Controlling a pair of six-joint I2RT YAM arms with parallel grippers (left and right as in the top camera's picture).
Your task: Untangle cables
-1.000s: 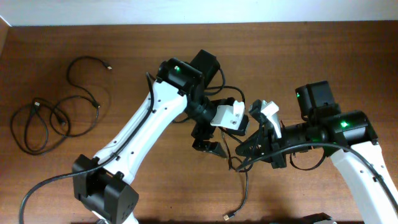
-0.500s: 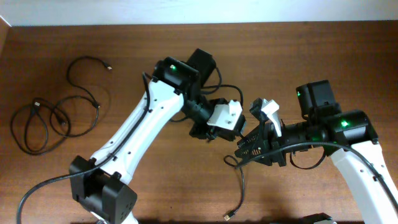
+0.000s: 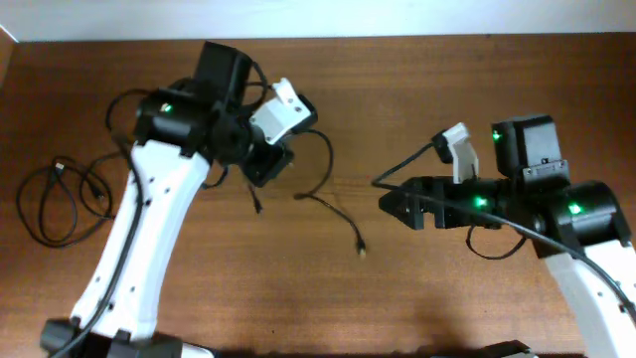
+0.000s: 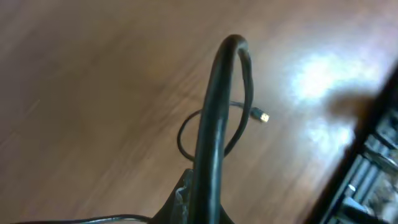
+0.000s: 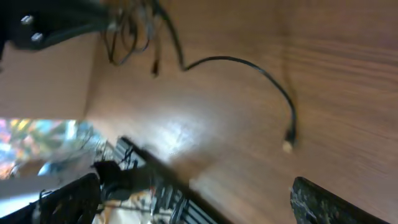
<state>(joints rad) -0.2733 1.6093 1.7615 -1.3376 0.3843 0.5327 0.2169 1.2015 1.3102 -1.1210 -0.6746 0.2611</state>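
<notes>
One black cable (image 3: 338, 211) trails from my left gripper (image 3: 261, 169), loops beside it and ends in a gold plug (image 3: 361, 249) on the wood. The left wrist view shows the left gripper (image 4: 202, 199) shut on this cable (image 4: 214, 112), which rises steeply from the jaws, with the plug (image 4: 263, 117) beyond. My right gripper (image 3: 393, 204) stands open and holds nothing, to the right of the plug. In the right wrist view its gripper (image 5: 193, 205) is spread wide, and the cable (image 5: 249, 63) lies ahead. More cables (image 3: 60, 204) lie in loose loops at the far left.
The brown wooden table (image 3: 447, 89) runs to a white wall at the back. Another thin cable loop (image 3: 119, 104) shows behind the left arm (image 3: 149, 229). The right arm's own thick wire (image 3: 497, 249) hangs under it.
The left gripper shut on the cable and swung up and left with it. The right gripper opened, let the cable go and drew back right. The cable now hangs slack from the left gripper, its plug on the wood.
</notes>
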